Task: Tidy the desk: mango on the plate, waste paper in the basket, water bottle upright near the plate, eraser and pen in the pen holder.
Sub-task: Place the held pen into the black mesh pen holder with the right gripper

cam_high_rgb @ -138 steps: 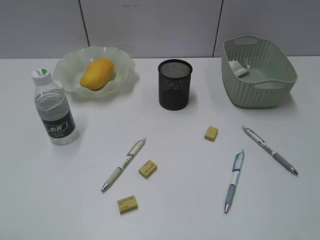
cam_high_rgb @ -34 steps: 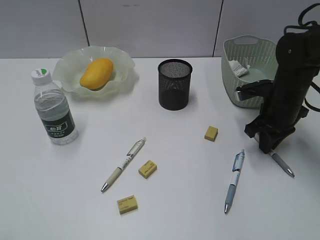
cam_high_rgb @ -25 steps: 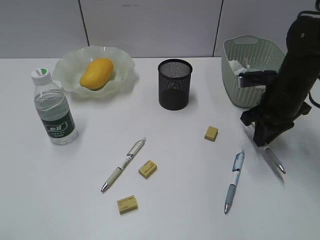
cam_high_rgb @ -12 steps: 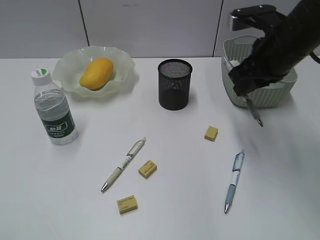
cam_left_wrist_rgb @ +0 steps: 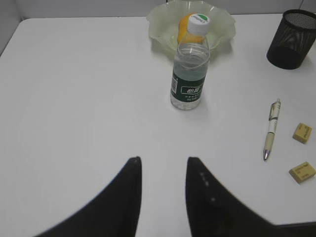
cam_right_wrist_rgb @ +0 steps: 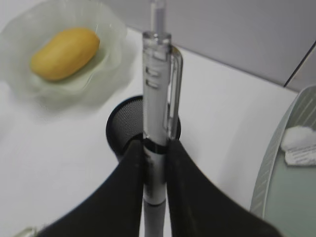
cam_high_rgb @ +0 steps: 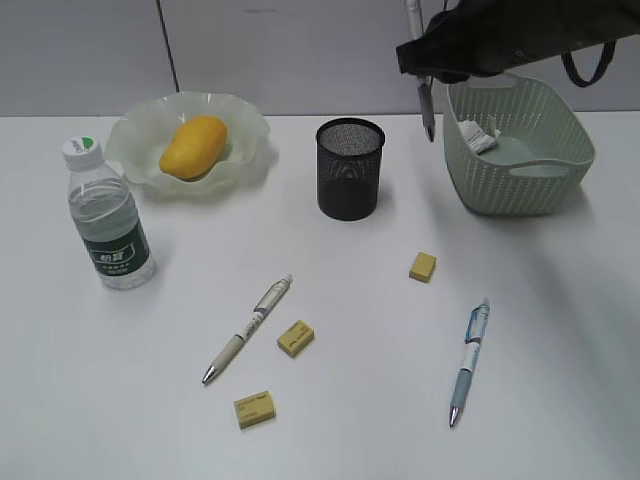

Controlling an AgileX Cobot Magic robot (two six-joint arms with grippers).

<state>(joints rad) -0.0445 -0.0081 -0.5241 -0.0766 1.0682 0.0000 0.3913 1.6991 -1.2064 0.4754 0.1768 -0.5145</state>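
My right pincer [cam_high_rgb: 428,62], clamped on a pen [cam_high_rgb: 427,100], hangs it upright, tip down, high over the counter [cam_high_rgb: 330,420]; the holder [cam_high_rgb: 350,168] stands below and to its left. My left pincer [cam_left_wrist_rgb: 162,170] idles apart, far off.

Tabletop [cam_high_rgb: 330,420]: mango [cam_high_rgb: 193,147] in plate [cam_high_rgb: 135,160] rear left, bottle [cam_high_rgb: 108,222] upright before it, pen holder [cam_high_rgb: 350,168] rear centre, basket [cam_high_rgb: 520,150] with waste paper [cam_high_rgb: 478,136] rear right; pens [cam_high_rgb: 248,328] [cam_high_rgb: 468,360] and erasers [cam_high_rgb: 422,266] [cam_high_rgb: 295,338] [cam_high_rgb: 255,409] lie in front; right pincer [cam_high_rgb: 425,75] holds a pen [cam_high_rgb: 427,110] above, between holder and basket.
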